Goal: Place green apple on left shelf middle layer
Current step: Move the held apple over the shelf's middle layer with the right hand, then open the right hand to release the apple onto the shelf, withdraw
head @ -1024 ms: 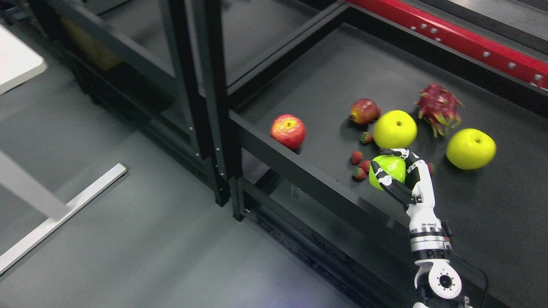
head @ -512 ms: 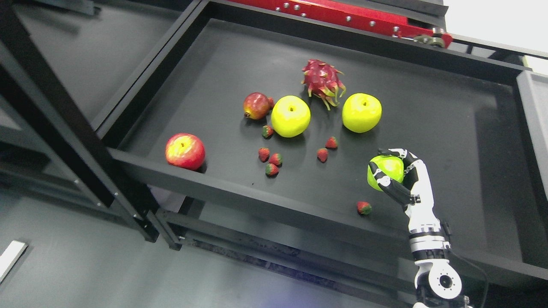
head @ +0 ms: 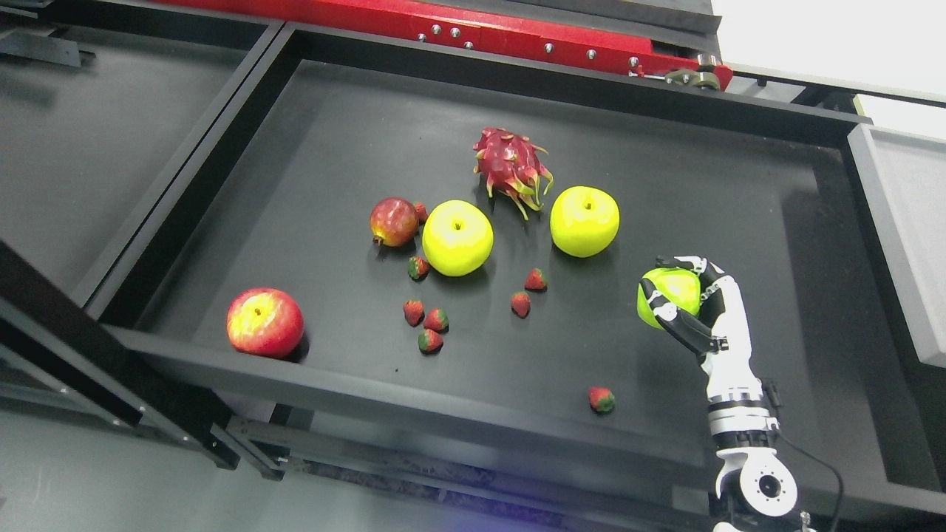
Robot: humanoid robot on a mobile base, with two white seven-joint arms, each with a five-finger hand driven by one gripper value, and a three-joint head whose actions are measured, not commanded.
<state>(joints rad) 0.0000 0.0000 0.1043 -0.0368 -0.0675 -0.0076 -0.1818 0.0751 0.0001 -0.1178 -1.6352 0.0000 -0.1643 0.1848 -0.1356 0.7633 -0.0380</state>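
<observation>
Black shelf tray (head: 739, 118), raised rim, red rail behind. Right robot hand (head: 684, 295): fingers wrapped around the green apple (head: 669, 294), held above the tray's right part; apple's right side hidden by fingers. On tray: two yellow apples (head: 457, 237) (head: 584, 221), dragon fruit (head: 511, 167), red apple (head: 264, 322), pomegranate (head: 393, 221), scattered strawberries (head: 601, 399). Arm base cut off at the bottom edge.
</observation>
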